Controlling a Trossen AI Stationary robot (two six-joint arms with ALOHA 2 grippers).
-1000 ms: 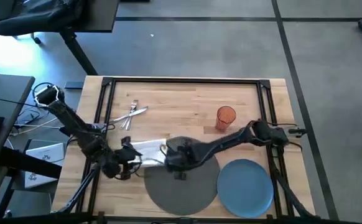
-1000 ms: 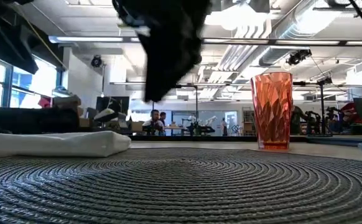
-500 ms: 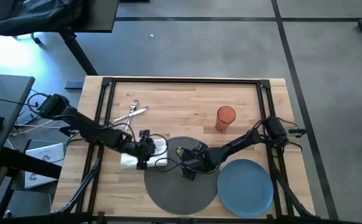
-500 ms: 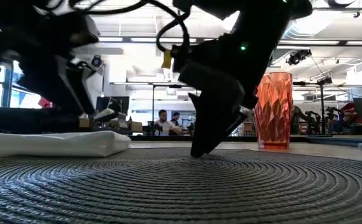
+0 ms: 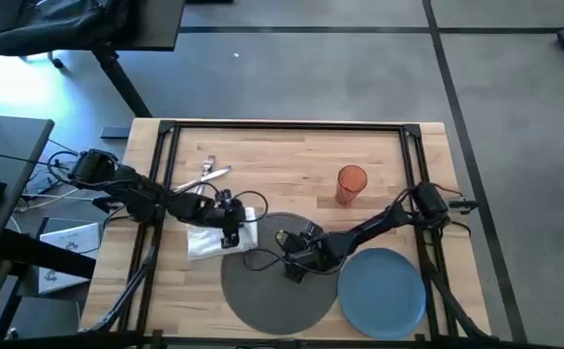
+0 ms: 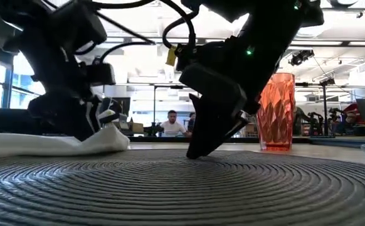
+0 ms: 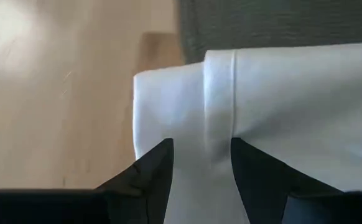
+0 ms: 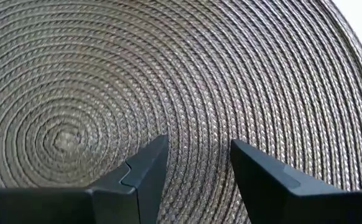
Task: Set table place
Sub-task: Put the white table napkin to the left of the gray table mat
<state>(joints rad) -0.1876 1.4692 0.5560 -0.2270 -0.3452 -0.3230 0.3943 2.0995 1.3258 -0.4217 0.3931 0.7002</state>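
My left pincer (image 7: 199, 165), fingers spread, straddles a fold of the white napkin (image 5: 214, 236); my right pincer (image 8: 196, 165), released, presses the placemat (image 5: 274, 291).

Your left arm reached in from the bench's left edge, its wrist bent down, and the left pincer (image 5: 230, 233) pointed steeply downward with its fingers (image 7: 151, 180) parted. Your right arm stretched low from the right edge toward the middle, and the right pincer (image 5: 292, 262) angled down, its fingers (image 8: 142, 174) apart too.
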